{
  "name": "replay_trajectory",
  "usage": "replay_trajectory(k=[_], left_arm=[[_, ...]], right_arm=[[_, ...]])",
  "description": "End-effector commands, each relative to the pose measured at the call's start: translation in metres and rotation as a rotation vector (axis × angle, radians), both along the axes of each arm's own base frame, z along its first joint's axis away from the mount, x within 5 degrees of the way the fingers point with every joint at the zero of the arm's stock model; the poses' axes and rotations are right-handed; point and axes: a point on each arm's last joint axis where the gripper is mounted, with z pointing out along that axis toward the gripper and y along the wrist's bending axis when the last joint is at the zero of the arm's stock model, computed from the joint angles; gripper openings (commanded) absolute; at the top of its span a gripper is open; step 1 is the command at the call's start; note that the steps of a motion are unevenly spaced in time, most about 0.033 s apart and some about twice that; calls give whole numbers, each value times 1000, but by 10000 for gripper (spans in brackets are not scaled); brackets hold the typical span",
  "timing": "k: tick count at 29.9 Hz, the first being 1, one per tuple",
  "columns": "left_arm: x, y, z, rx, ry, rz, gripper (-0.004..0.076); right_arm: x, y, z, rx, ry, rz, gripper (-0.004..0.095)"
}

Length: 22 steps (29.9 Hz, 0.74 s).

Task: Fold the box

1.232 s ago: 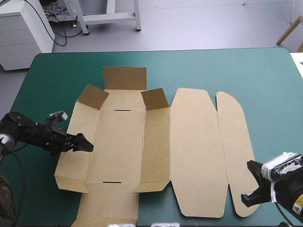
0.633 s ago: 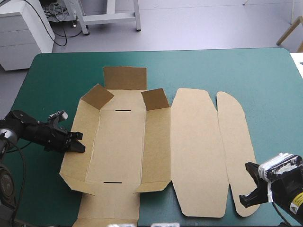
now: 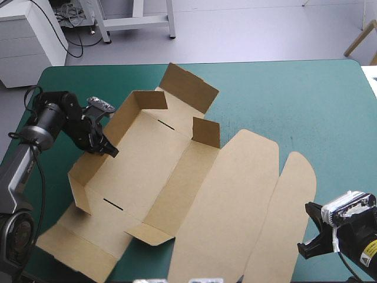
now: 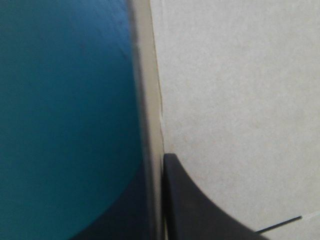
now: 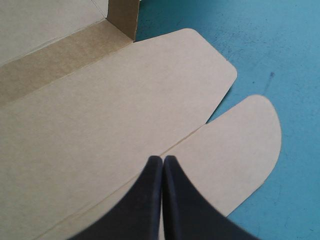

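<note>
Left hand clamped tight on the raised left wall of the cut brown cardboard box — it sprawls skewed across centre-left of the teal-green table. Right hand, lower right — fingers pressed together, empty.

Overhead plus wrist close-ups, box shared

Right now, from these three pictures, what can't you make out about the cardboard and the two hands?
High view: the near end of the box runs off the picture's bottom edge.
Left wrist view: the left hand is shut on the box's wall; the finger outside it is only a dark blur.
Right wrist view: whether the shut right hand touches the board below; its own fingers cover that spot.
</note>
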Motion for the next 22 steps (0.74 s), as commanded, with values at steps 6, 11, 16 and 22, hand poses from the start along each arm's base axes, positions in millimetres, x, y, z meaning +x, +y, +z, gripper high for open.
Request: replay_trajectory(k=[6,11,16,22], left_arm=[[30,-54,58,284,-393,-270,-10],[37,-99,54,486,-523,-476,-10],[27,-141,54,519,-649,-618,-10],[3,-177,35,575,-693,-743,-10]], right_arm=[[3,1,14,14,-98,5,-19],[3,1,14,14,-98,5,-19],[3,1,14,14,-98,5,-19],[3,1,14,25,-92,9,-19]])
